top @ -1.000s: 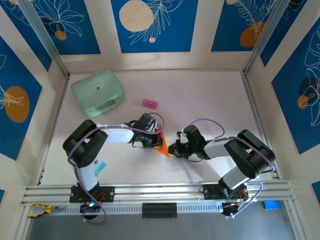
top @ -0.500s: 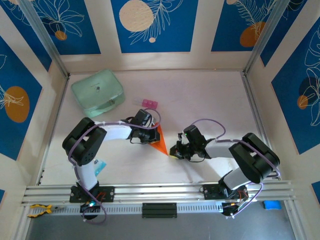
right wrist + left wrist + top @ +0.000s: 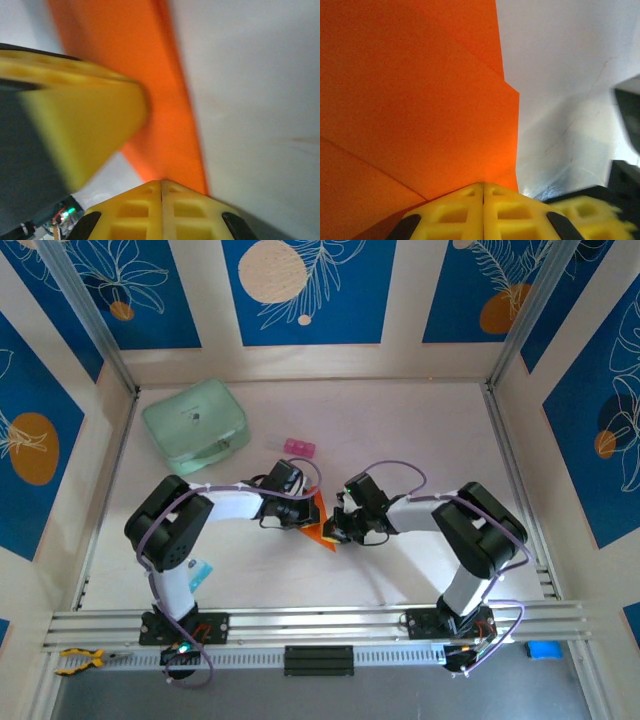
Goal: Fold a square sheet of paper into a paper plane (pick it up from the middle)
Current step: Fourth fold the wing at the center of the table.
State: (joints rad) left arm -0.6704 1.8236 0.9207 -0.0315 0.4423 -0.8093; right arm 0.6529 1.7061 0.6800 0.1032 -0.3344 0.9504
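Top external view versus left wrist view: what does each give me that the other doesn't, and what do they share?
Top external: the overall layout. The mint-green case sits in the far left corner, with the small pink block to its right. Both arms bend inward, so the left gripper and right gripper are close together mid-table.

Left wrist: the paper's detail. Overlapping layers with a stepped edge and a diagonal crease run down to the shut left gripper.

Shared: the folded orange paper between the two grippers, and the pale table.
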